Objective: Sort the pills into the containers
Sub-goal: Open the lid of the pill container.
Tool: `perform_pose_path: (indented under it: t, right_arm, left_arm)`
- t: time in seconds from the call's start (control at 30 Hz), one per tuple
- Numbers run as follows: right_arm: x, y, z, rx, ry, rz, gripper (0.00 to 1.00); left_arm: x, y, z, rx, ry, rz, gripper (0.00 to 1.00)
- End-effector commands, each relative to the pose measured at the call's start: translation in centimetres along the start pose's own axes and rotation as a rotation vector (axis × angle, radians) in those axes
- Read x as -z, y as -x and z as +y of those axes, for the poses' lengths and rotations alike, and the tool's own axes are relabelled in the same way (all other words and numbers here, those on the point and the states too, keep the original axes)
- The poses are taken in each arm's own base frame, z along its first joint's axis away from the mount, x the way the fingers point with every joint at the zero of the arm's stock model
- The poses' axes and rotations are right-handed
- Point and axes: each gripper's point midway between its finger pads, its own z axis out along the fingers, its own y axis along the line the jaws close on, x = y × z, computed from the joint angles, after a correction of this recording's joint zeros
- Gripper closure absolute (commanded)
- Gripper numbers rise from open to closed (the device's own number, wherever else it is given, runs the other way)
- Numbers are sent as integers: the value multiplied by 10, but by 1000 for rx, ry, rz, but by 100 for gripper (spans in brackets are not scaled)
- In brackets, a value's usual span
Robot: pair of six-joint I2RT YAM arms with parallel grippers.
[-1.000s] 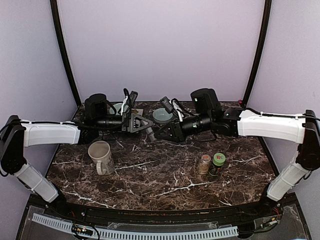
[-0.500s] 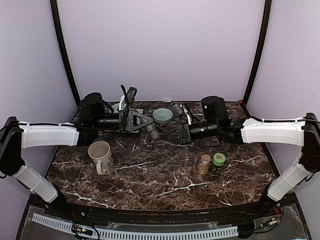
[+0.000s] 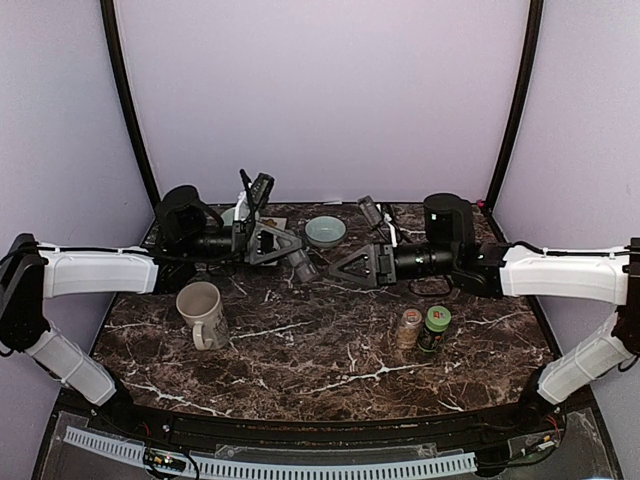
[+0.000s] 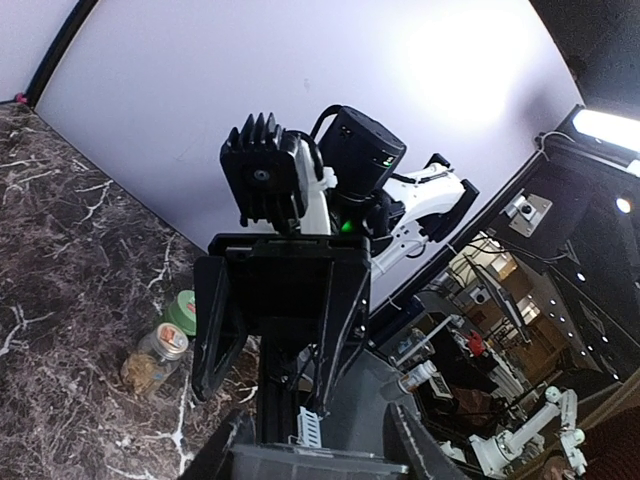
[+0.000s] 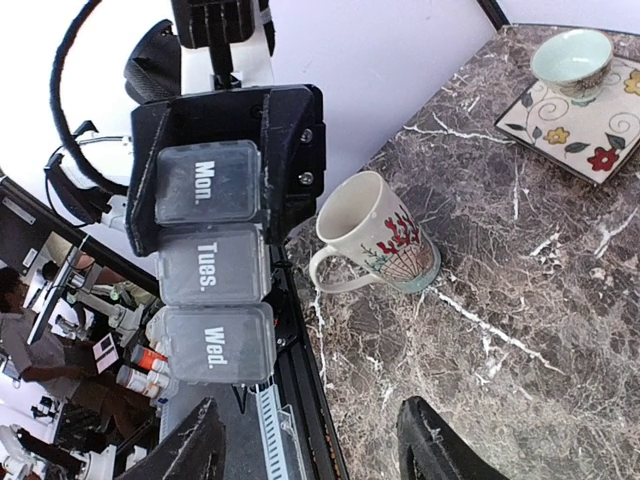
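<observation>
A grey weekly pill organizer (image 3: 303,266) hangs over the back of the table, and my left gripper (image 3: 288,254) is shut on one end of it. The right wrist view shows its closed lids marked Mon., Tues. and Wed. (image 5: 212,260). In the left wrist view only its edge (image 4: 310,465) shows between my fingers. My right gripper (image 3: 340,268) stands open just right of the organizer, facing it, with nothing between its fingers (image 5: 200,440). A clear brown-lidded jar (image 3: 409,325) and a green-lidded bottle (image 3: 435,325) stand at the right. I cannot make out any loose pills.
A white patterned mug (image 3: 202,312) stands at the left, below the left arm. A pale teal bowl (image 3: 325,231) sits on the bare table top at the back centre, and another sits on a flowered tile (image 5: 600,140) to its left. The jar (image 4: 155,355) and green lid (image 4: 183,310) also show in the left wrist view.
My right gripper has opened and drawn back to the right, away from the organizer. The left gripper still holds the organizer and has shifted slightly.
</observation>
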Motion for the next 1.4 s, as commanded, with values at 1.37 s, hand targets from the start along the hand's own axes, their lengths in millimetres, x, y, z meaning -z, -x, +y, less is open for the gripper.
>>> perform_pose_path:
  t: [1.37]
  right_arm:
    - [-16,21,52,-32,106,-73,32]
  left_arm:
    - [-11,13,-5,-1,-79,27,70]
